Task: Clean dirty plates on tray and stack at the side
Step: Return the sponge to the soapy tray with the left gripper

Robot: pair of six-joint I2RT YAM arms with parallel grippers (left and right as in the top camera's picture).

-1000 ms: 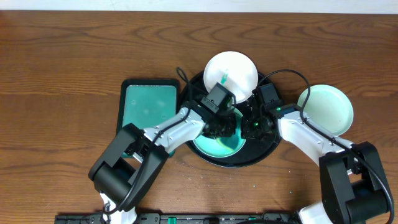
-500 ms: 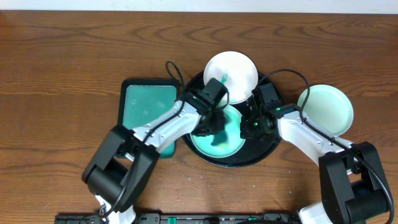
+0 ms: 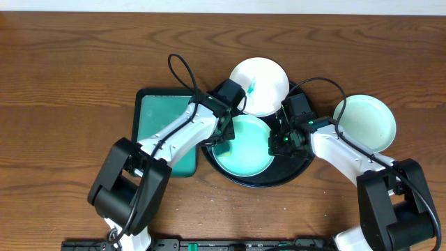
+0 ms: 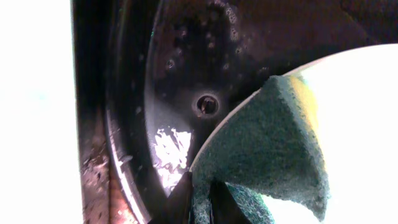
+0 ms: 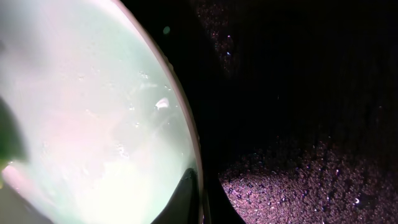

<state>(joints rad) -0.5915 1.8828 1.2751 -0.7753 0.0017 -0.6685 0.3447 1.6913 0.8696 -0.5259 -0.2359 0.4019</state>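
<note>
We see the left gripper (image 3: pixel 224 134) pinching a sponge (image 4: pixel 267 143) at the left rim of the teal-smeared plate (image 3: pixel 245 152); the right gripper (image 3: pixel 277 144) clamps its right rim.

- Plate (image 5: pixel 87 124): white, coated with a wet, pale teal film; its rim curves through the middle of the view.
- Tray (image 5: pixel 298 112): glossy black, speckled with droplets; the plate rests on it.
- Right gripper (image 5: pixel 199 208): two dark fingertips pinch the plate rim.

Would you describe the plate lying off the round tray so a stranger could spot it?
Find the round black tray. Right of it, on the wooden table, lies a round plate. Alone of three, it sits outside the tray, pale green.
</note>
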